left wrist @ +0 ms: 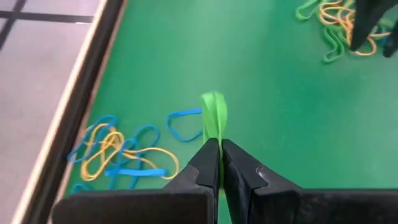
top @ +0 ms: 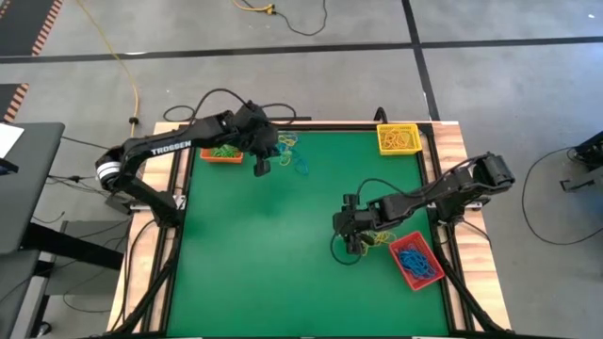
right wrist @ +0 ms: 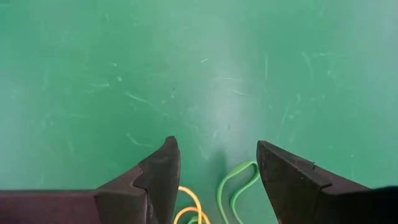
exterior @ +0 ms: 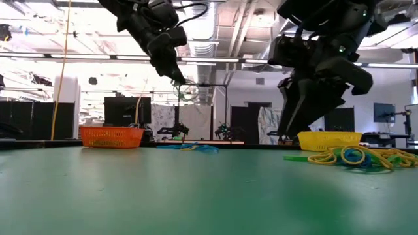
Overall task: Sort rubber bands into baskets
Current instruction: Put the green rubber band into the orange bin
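Surface: we are looking at a green surface (top: pixel 283 254) framed by a wooden border, standing on a grey floor.
Orange basket: it is sitting at the far left corner (top: pixel 222 152), with green bands lying in it.
Yellow basket: it is sitting at the far right corner (top: pixel 398 138), with yellow bands in it.
Red basket: it is sitting by the right edge toward the near side (top: pixel 415 260), with blue bands in it.
Loose bands, far side: a yellow and blue heap (top: pixel 290 151) is lying near the far edge, just beside the orange basket.
Loose bands, right side: a yellow, green and blue heap (exterior: pixel 356 156) is lying beside the red basket.
Left tool: we are seeing it (left wrist: pixel 220 163) hanging above the surface near the far heap, its fingers pressed together and pinching a green rubber band (left wrist: pixel 214 115).
Right tool: we are seeing it (right wrist: pixel 217 168) hovering low over the surface at the right-side heap, its fingers partly open, with nothing between them.
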